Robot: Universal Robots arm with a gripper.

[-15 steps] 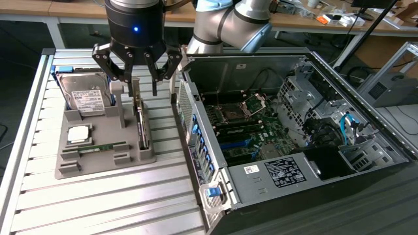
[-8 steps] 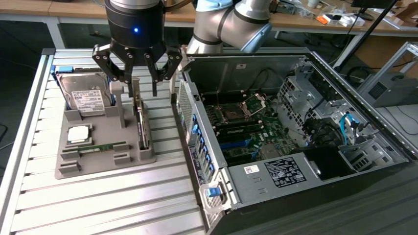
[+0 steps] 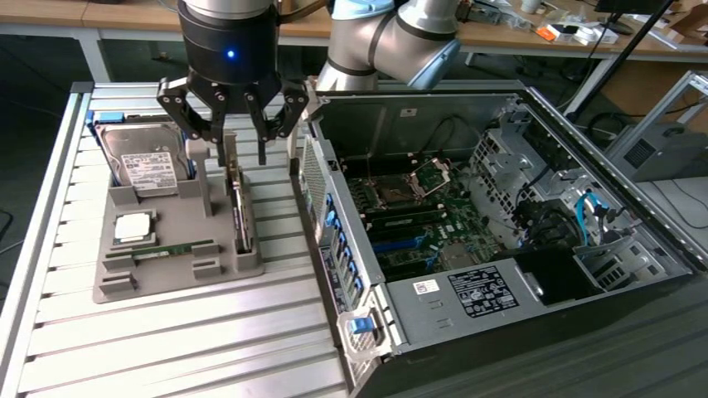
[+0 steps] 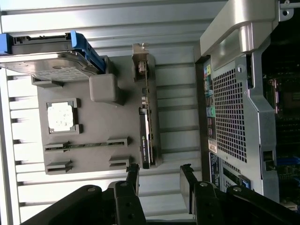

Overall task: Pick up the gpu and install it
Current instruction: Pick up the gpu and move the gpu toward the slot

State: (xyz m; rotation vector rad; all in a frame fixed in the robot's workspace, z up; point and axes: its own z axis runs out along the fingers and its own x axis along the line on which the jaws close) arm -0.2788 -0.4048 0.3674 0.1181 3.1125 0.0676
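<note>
The gpu point(image 3: 240, 214) is a thin dark card standing on its edge in a slot of the grey holder tray point(image 3: 177, 278). In the wrist view the gpu point(image 4: 145, 136) shows its narrow edge, with a metal bracket at one end. My gripper point(image 3: 244, 156) hangs well above the card's near end with its fingers spread, and nothing is between them. The wrist view shows the gripper point(image 4: 160, 180) open, its two fingertips point(image 4: 133, 174) apart from the card.
The tray also holds a silver hard drive point(image 3: 144, 162) in blue rails, a CPU point(image 3: 133, 225) and a green RAM stick point(image 3: 172, 250). The open computer case point(image 3: 476, 207) lies close on the exterior view's right, its wall point(image 4: 234, 108) next to the tray.
</note>
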